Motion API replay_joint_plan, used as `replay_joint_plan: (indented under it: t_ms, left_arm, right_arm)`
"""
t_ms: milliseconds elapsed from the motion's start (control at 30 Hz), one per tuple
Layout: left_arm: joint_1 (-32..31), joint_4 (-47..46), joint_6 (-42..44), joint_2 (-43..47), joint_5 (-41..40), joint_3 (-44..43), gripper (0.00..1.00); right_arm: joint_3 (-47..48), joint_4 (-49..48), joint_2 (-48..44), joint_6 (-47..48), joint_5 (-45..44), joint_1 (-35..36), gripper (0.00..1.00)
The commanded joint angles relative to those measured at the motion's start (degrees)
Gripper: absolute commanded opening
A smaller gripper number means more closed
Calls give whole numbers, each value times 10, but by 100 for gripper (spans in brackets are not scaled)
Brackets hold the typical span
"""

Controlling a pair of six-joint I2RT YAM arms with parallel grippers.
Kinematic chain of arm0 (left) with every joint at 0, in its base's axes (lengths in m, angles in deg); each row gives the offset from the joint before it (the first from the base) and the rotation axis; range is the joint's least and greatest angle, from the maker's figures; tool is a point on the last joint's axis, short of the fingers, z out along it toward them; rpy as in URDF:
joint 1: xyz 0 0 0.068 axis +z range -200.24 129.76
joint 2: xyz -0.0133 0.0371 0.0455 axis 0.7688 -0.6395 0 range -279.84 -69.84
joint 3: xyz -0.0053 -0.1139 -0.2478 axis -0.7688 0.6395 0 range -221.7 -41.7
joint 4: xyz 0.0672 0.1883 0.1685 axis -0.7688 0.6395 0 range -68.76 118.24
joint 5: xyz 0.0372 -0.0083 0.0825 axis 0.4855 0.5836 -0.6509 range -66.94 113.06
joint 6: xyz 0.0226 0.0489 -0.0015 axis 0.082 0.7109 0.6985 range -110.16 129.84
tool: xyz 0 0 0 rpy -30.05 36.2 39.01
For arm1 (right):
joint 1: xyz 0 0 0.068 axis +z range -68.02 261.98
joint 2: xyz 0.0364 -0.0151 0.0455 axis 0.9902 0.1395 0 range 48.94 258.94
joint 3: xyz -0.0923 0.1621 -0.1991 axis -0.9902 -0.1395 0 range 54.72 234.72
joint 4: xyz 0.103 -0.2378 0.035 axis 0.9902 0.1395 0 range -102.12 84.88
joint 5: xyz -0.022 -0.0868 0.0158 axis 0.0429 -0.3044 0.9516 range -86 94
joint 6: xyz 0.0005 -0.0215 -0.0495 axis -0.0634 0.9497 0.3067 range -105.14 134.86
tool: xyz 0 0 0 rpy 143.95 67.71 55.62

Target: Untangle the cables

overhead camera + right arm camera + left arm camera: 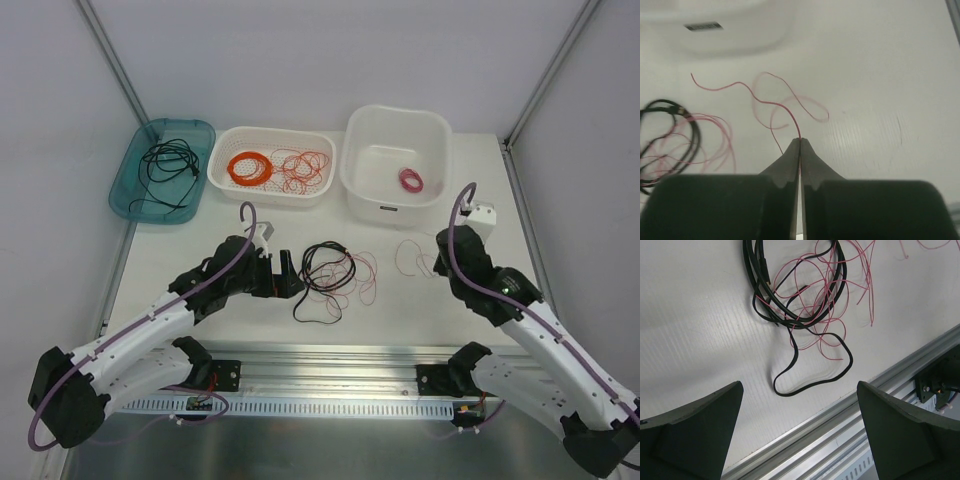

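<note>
Loosely heaped, the cables [330,272] lie mid-table: black loops crossed by thin pinkish-red strands, with one black loop trailing nearer. Just left, the left gripper [289,278] gapes wide, holding nothing. To the right, the right gripper [800,142] is clenched on a red wire [767,102]. On the white table [400,310], a tray [130,185], basket [222,150] and tub [360,180] line the far edge.

No text, number, brand or sign can be read in any view. One small dark label [702,26] is seen on the outer wall of the white tub [755,37]. In the right wrist view its print is blurred to pale streaks. In the top view the same label [391,208] is shown only as a tiny dark mark low on the tub's [362,185] near wall, too small to be made out.
</note>
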Motion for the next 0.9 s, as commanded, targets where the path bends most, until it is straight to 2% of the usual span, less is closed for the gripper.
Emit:
replay_joint_plan:
  t_ms: [0, 133, 300, 500, 667, 767, 867]
  left_arm:
    - [-3, -3, 14, -6, -2, -16, 99]
    - [-3, -3, 10, -6, 1, -12, 99]
    - [-3, -3, 8, -1, 3, -8, 99]
    - [-3, -3, 2, 10, 8, 2, 99]
    - [-3, -4, 3, 26, 7, 10, 99]
    - [-3, -4, 6, 30, 6, 11, 99]
    - [-3, -3, 6, 28, 8, 8, 99]
  right_arm:
    - [-82, 84, -13, -128, -21, -32, 3]
    - [-149, 65, 23, -137, 47, -92, 4]
    - [-150, 18, 105, -106, 109, -138, 14]
    - [-114, -20, 219, -59, 167, -151, 36]
    - [-91, -27, 237, -36, 205, -151, 56]
    - [-82, -37, 228, -19, 220, -151, 64]
    - [-73, -43, 236, -5, 219, -151, 65]
